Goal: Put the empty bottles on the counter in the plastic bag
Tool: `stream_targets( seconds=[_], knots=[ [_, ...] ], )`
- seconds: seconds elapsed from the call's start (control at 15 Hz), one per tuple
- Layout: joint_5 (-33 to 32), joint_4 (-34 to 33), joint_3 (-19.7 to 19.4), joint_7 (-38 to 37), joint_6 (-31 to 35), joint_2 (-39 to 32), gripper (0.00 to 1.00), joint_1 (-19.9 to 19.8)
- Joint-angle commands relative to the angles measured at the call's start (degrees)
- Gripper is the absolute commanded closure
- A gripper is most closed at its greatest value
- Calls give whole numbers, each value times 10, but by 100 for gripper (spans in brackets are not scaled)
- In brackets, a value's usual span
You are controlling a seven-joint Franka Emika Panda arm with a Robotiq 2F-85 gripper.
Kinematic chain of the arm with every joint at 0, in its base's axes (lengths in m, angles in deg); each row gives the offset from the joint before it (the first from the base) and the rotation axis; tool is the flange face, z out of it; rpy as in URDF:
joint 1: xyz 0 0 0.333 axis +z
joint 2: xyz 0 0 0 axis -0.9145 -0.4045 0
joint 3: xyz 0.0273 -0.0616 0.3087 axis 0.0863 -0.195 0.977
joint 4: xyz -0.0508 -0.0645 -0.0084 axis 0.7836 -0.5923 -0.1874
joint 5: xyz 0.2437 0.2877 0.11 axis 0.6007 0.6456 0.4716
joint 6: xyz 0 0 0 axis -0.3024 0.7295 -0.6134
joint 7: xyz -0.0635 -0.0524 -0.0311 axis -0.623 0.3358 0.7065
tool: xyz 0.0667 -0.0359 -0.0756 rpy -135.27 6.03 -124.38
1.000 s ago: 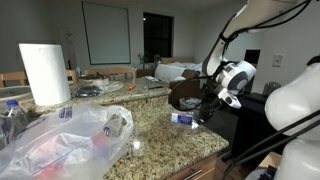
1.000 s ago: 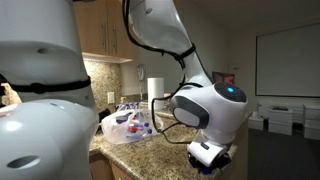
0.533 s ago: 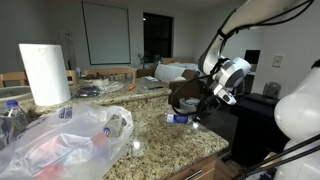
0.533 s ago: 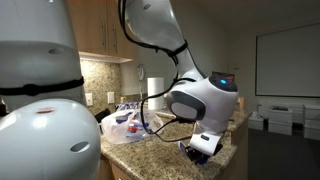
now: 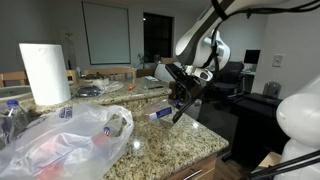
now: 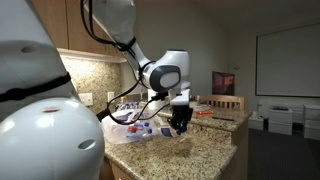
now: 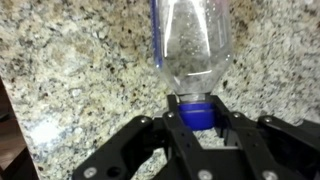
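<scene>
Tool in an exterior view: jaws closed on the neck end of a clear, blue-labelled bottle over the granite worktop; whether the bottle touches the stone cannot be told. The plastic bag lies at 8 o'clock of the tool, and a paper towel roll stands at 10 o'clock.

In an exterior view, the tool points down at the worktop, with the plastic bag at 9 o'clock.

In the wrist view, the fingers clamp the blue cap, and the bottle extends toward 12 o'clock.
</scene>
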Motion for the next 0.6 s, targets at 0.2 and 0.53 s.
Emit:
stream_targets(
  seconds=[0.2, 0.53],
  knots=[
    [-55, -61, 28, -177, 40, -15, 89, 127],
    [-105, -118, 58, -281, 63, -158, 89, 164]
  ],
)
